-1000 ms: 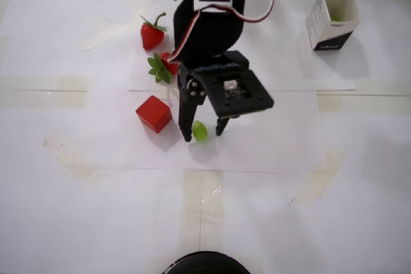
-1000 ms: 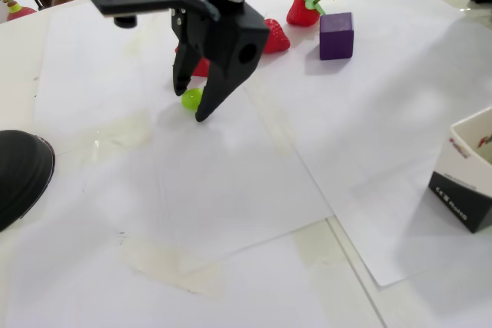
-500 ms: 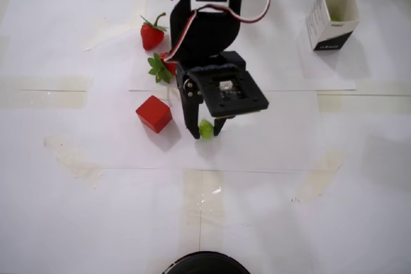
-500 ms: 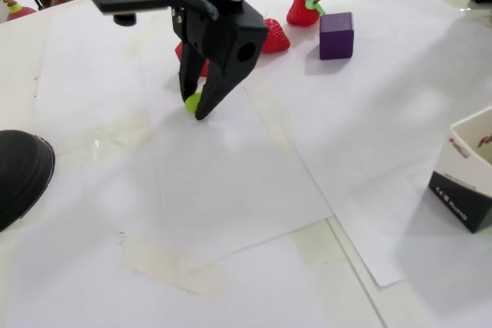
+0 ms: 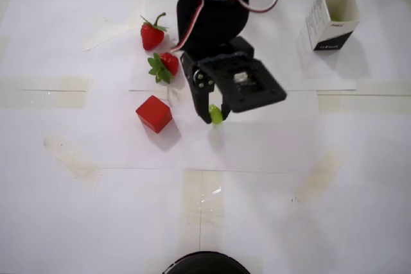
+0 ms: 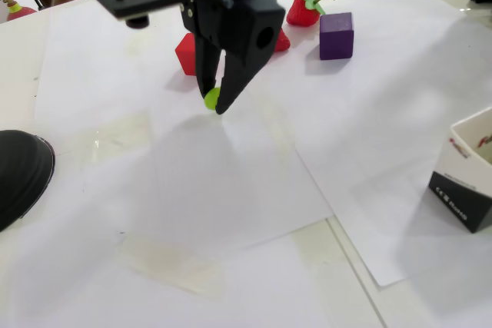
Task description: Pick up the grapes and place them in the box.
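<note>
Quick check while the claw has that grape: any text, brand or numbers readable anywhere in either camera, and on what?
Box, overhead view: dark print on the white side and pale print on the black base band, too small to read.
Box, fixed view: white lettering on the black band and a bit of red and black print above it, blurred and cut off by the frame edge, not readable.
Nothing else carries text.
</note>
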Tool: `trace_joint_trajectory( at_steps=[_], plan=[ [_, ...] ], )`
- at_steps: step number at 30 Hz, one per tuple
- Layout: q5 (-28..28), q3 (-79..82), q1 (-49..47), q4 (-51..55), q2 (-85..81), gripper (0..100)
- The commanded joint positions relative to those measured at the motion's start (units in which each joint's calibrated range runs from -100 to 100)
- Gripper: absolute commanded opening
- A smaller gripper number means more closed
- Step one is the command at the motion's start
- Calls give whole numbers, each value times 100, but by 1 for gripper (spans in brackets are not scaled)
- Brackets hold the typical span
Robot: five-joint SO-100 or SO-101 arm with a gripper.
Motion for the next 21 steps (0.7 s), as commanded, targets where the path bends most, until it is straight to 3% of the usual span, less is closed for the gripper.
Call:
trace_joint_trajectory(
  at_steps=[1,9,15,21],
  plan=[
    [29,-1218,-372,1716,-1462,8],
    [-366,-1763,-1916,3881,-2700,8],
    [-825,-545,-3100,3881,-3139,7],
    [-982,600,-3511,3325,-3130,6]
  ],
)
